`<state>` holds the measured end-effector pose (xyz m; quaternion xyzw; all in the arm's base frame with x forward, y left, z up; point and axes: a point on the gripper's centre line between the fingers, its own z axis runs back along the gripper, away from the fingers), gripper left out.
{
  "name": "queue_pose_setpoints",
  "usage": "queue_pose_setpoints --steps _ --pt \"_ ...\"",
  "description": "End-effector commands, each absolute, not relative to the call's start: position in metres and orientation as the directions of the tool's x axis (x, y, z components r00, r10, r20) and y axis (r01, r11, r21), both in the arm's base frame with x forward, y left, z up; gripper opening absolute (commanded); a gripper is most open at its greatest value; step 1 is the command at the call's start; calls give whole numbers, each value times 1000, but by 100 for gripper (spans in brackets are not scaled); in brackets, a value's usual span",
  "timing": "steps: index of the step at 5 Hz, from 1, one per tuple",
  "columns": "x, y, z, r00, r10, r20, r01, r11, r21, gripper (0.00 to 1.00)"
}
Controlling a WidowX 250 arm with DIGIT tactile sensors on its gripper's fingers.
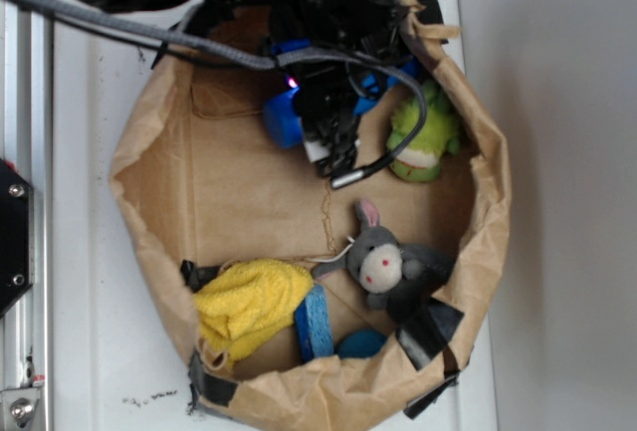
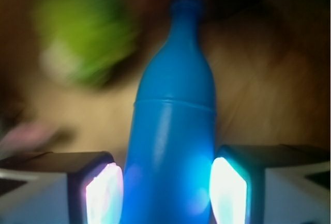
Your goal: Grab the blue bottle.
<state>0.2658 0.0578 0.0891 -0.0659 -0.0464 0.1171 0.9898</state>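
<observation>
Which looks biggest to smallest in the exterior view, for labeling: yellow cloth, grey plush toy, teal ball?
1. yellow cloth
2. grey plush toy, looking close to the cloth in size
3. teal ball, partly hidden behind the bag's rim

White tabletop under soft, even light

The white table surface (image 1: 90,252) is scuffed with small dark marks near its lower edge. A metal rail (image 1: 25,202) with screws runs along its left side, and a plain pale grey surface (image 1: 567,202) fills the right.
</observation>
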Motion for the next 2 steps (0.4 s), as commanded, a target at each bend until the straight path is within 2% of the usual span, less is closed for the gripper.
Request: queue_pose_setpoints --steps 1,2 --pt "261 22 148 994 6 108 11 988 -155 0" --pt "264 23 159 985 -139 99 152 979 -138 0"
